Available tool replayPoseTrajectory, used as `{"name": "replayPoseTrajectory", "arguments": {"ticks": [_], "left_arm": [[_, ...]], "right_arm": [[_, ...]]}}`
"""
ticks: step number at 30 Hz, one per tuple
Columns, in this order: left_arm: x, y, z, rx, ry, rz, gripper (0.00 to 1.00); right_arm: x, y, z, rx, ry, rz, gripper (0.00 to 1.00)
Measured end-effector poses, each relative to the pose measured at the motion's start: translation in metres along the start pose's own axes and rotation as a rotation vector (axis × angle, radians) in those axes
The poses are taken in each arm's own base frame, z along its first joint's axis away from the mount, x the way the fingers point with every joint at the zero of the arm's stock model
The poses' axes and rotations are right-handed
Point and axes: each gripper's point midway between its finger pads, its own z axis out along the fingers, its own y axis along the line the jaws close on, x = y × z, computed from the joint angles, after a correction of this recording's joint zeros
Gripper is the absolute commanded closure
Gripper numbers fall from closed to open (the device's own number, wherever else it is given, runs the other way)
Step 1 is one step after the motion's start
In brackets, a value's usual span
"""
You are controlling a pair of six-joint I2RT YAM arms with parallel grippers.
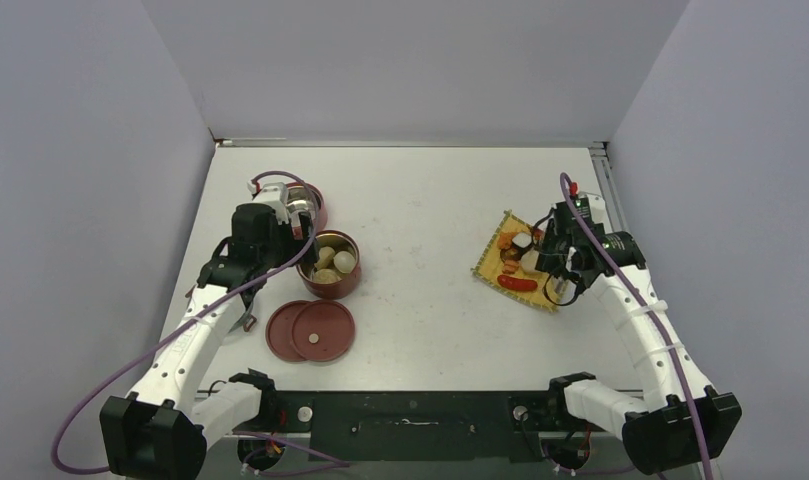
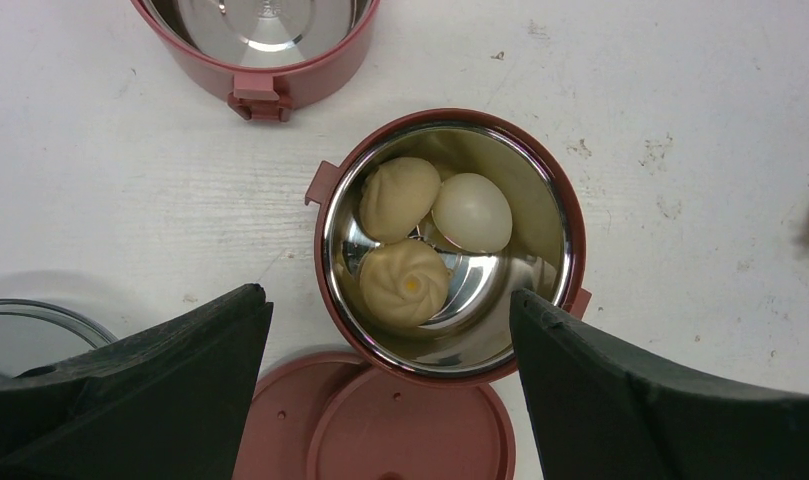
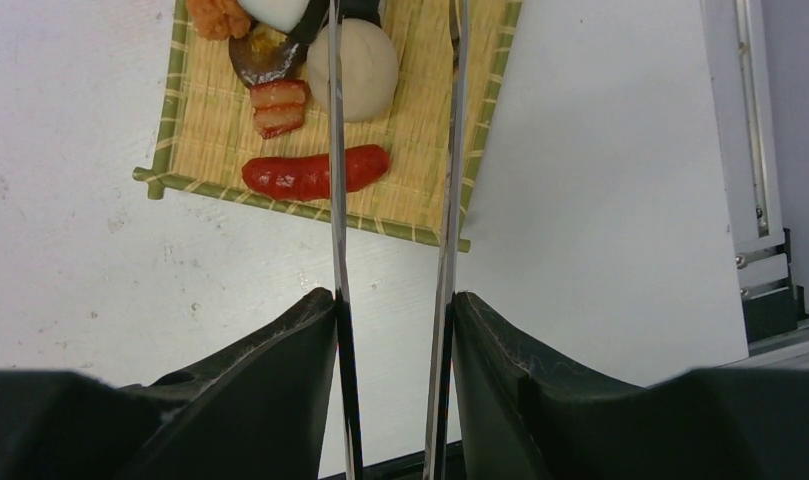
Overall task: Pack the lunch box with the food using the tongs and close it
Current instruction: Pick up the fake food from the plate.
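— Hovering at far left above the tabletop [image 1: 430, 210]: left hand [image 2: 385, 300], black fingers [image 2: 180, 380] spread wide apart, closed on no object, poised over one open bowl of the lunch box [image 2: 450, 116].

— Loaded with what?

— Packed with food: two cream pleated dumplings [image 2: 405, 282] and one smooth white ball [image 2: 472, 212], all touching, resting on the shiny steel floor.

— And beside it?

— Standing just beyond, apart from the first: second bowl [image 2: 300, 75], dark-red wall and steel inside showing, partly hidden under the left arm in the overhead view. Lying flat just beside the filled bowl, on the side nearer the arm bases: two round dark-red lids [image 2: 380, 430], one overlapping the other.

— Turning to the right side?

— Clamped on the tongs [image 3: 447, 250]: right hand [image 3: 395, 300], fingers [image 3: 280, 380] pressed against the outer faces of both slim silver arms, leaving a narrow gap between. Reaching out over the yellow woven mat [image 3: 420, 150] near the tabletop's right edge.

— Laid out how?

— Spread with more food: red sausage [image 3: 290, 175] along the near edge, two red-striped slices [image 3: 280, 105] just beyond, cream round ball [image 3: 365, 65] beside those, dark piece [image 3: 260, 55] and orange bit [image 3: 215, 15] farther back. Crossing the sausage and the ball's left edge in the wrist view: one tong arm. Cut off by the top of the frame: the tips. Impossible to tell whether pinching any piece.
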Motion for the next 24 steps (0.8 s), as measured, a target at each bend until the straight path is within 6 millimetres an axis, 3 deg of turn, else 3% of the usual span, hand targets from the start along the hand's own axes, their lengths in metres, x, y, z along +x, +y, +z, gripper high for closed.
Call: {"name": "replayPoseTrajectory", "arguments": {"ticks": [8,24], "left_arm": [[0.001,-0.001,0.000,-0.005,0.000,0.006,0.12],[0.002,0.000,0.000,-0.011,0.006,0.008,0.12]], "right_arm": [[0.024,-0.008,0.013,-0.062,0.100,0.063,0.57],[0.039,0.000,0.012,-0.166,0.116,0.097,0.58]]}}
